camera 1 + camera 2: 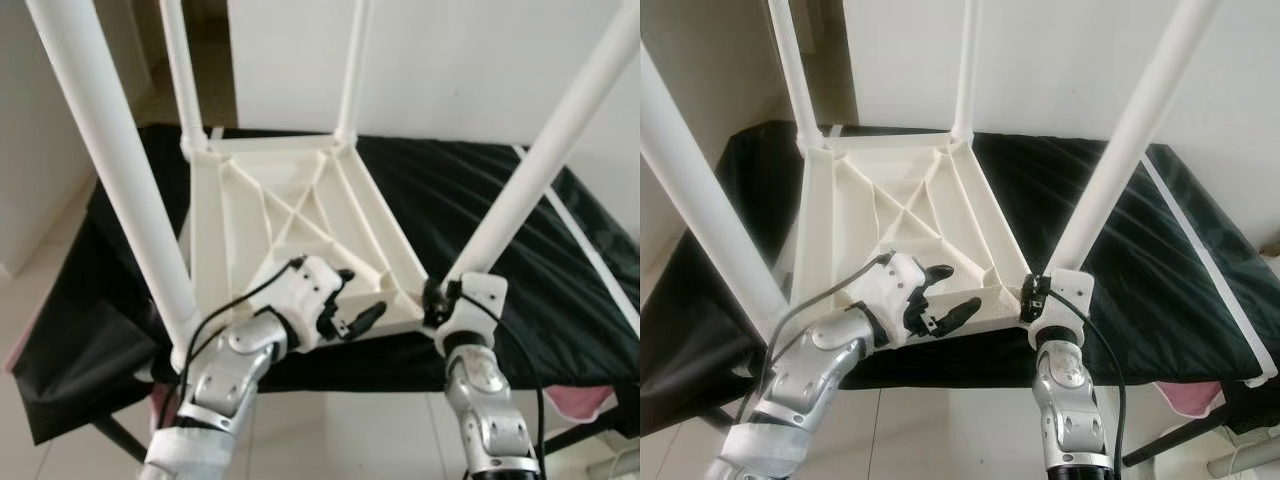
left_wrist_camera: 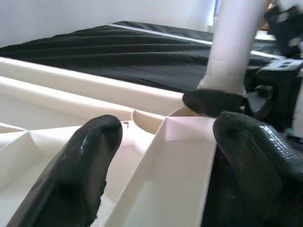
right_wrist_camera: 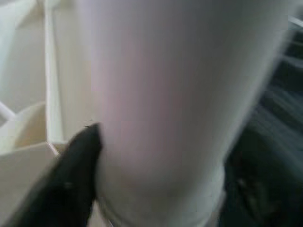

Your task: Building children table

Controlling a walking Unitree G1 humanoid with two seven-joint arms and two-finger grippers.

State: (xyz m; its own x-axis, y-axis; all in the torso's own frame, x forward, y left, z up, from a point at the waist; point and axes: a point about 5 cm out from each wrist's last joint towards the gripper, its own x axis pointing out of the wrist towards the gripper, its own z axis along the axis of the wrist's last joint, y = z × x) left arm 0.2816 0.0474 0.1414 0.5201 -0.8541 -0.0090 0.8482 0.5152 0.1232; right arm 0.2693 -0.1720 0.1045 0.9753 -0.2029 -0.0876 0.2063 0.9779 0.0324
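Black-covered work table [image 1: 560, 260] fills most of the head views, standing on a pale tiled floor [image 1: 40, 290] against a white wall [image 1: 450, 60]. On it lies the white plastic tabletop [image 1: 300, 230], upside down, ribbed underside facing up, near edge just at the cover's front edge. All four white legs [image 1: 110, 170] stand up from its corners: two far ones thin in the back, two near ones running out of the top of the frame. So assembly looks almost done; what is likely left is seating the near right leg [image 1: 545, 160] fully and flipping the thing upright. Right gripper [image 1: 437, 298] is at the foot of that near right leg, at the corner socket; the right wrist view shows the leg close up with a black finger [image 3: 78, 175] pressed against it, so it looks clamped on the leg. Left gripper [image 1: 348, 302] sits over the near edge of the tabletop, fingers [image 2: 80, 161] spread apart over a rib, gripping nothing, maybe bracing.
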